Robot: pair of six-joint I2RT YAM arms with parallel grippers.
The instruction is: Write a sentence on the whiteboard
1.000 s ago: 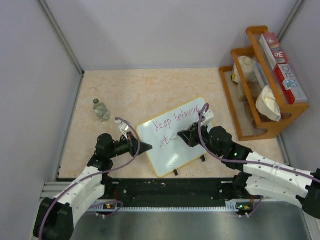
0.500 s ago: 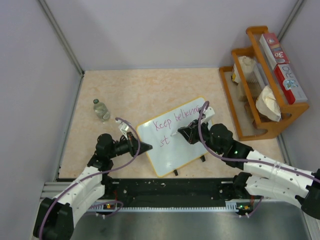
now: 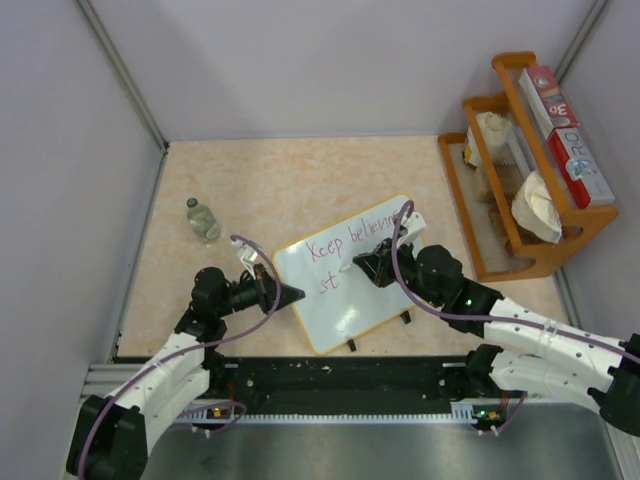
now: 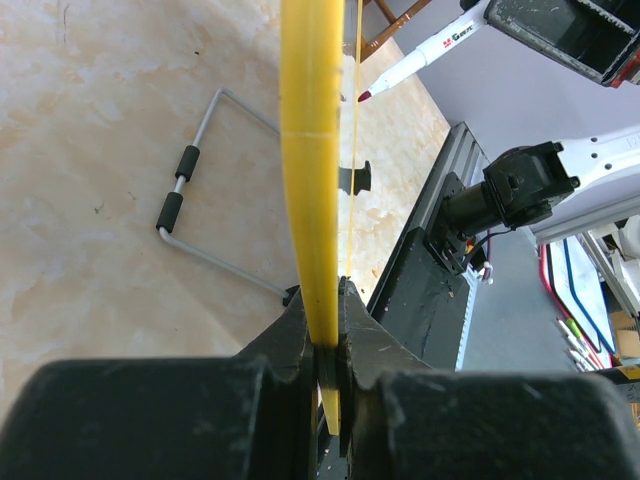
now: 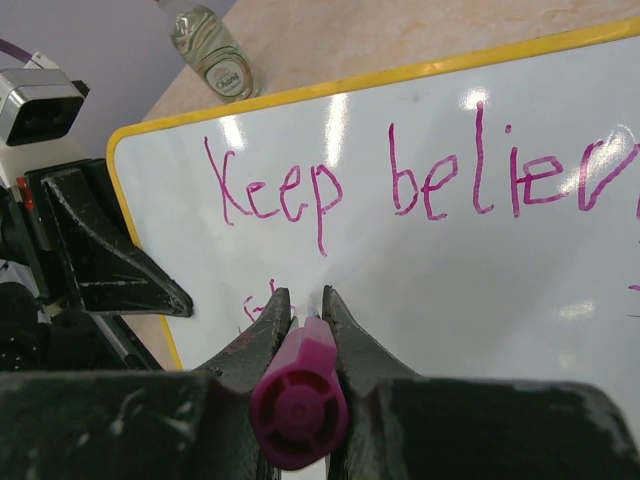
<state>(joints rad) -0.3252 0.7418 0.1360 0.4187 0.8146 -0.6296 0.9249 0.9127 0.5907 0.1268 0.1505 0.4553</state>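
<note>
Purple script, the sentence (image 5: 400, 185), runs into a second line on the whiteboard (image 3: 355, 300) in the middle of the surface (image 3: 250, 180). Left pincer (image 4: 330, 340) grips its yellow rim; right pincer (image 5: 300, 310) clamps the marker (image 5: 298, 400). Heavy pressure could skid the board and smear letters.

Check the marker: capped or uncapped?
Uncapped: the marker, shut in the right gripper, shows a bare reddish tip beside the whiteboard in the left wrist view.
</note>
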